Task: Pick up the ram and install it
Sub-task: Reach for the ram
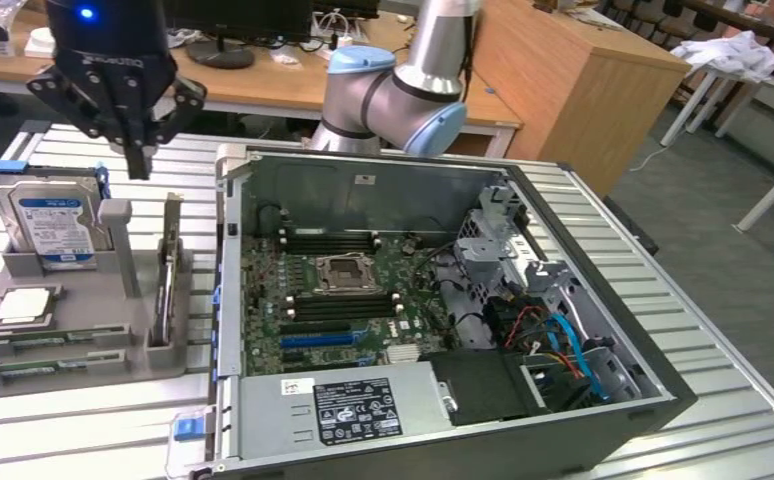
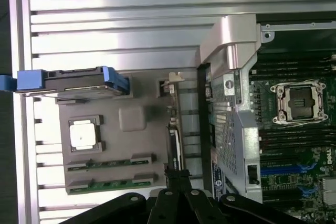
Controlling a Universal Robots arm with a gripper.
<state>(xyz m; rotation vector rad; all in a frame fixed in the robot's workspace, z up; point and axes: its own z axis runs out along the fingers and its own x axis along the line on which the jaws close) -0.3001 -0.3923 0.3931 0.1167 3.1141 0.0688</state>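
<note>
The gripper [image 1: 138, 165], pressed together and empty, hovers high above the tray, the ram [image 1: 168, 272] standing on edge well below and off to the left, its long axis running along the gripper's closing direction.

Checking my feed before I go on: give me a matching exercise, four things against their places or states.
1 gripper
2 hard drive
3 processor
4 CPU socket

A on the motherboard
B upright in the grey tray
C shut, above the tray
D flat in the tray

Pairs: 1-C, 2-B, 3-D, 4-A.
</note>
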